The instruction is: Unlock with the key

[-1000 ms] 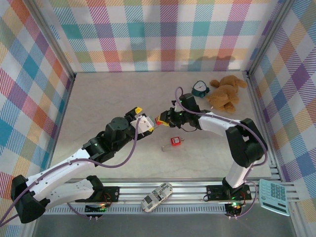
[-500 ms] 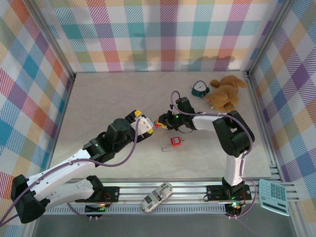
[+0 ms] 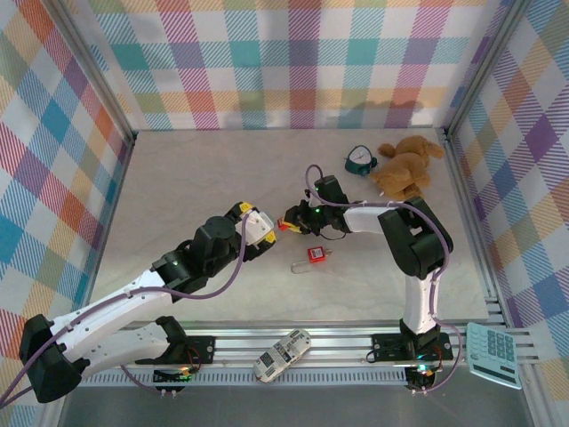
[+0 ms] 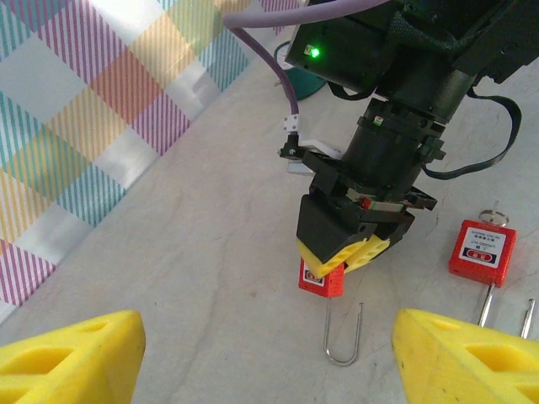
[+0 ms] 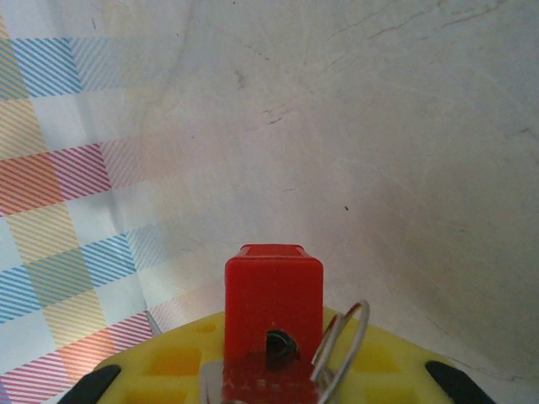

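Note:
A red padlock hangs just above the table in front of my left wrist camera, its wire shackle pointing toward me with one leg ending free beside the body. My right gripper is shut on the padlock's body; the key sits in the padlock's keyhole with a key ring beside it. From above, the padlock shows at the right gripper's tip. My left gripper stands open just left of it, touching nothing, and its yellow fingers flank the shackle at a distance.
A second red padlock with keys lies on the table just right of the held one. A brown teddy bear and a teal object sit at the back right. A remote and a calculator rest on the front rail.
My left gripper has opened slightly. The right arm has folded its elbow inward while keeping its grip.

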